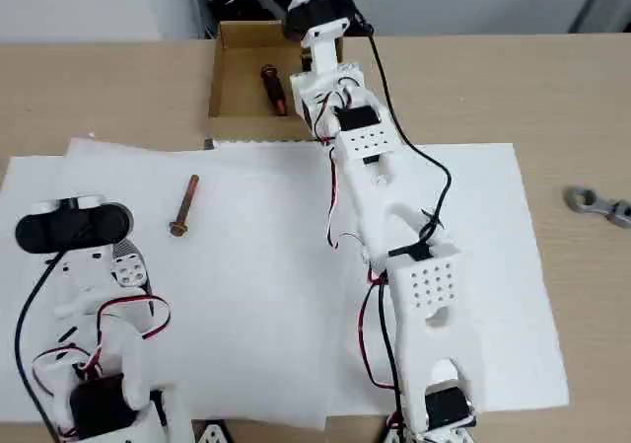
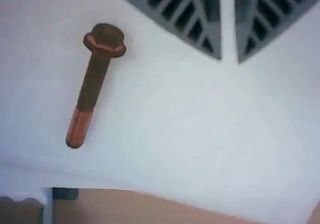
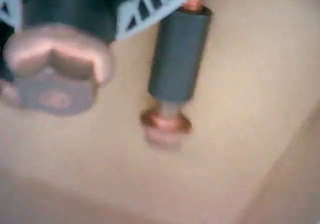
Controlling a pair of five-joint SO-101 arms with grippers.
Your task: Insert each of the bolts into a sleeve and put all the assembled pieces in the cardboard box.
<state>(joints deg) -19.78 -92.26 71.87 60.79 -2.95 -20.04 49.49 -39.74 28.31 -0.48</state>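
A bare brown bolt [image 1: 184, 206] [image 2: 95, 84] lies on the white paper [image 1: 256, 295]. My left gripper [image 1: 74, 228] [image 2: 229, 54] rests near the paper's left edge, a short way from the bolt, its grey ribbed jaws shut down to a narrow slit with nothing between them. My right gripper [image 1: 314, 68] [image 3: 75, 14] hangs over the cardboard box [image 1: 229, 43] and is shut on a bolt in a dark sleeve [image 3: 55, 64], head towards the camera. Another sleeved bolt [image 1: 273, 90] [image 3: 177, 69] lies on the box floor [image 3: 240, 134].
The right arm [image 1: 394, 226] stretches across the right half of the paper towards the box. A small metal part [image 1: 596, 204] lies on the bare table at the far right. The left arm's base [image 1: 99, 384] sits at the front left.
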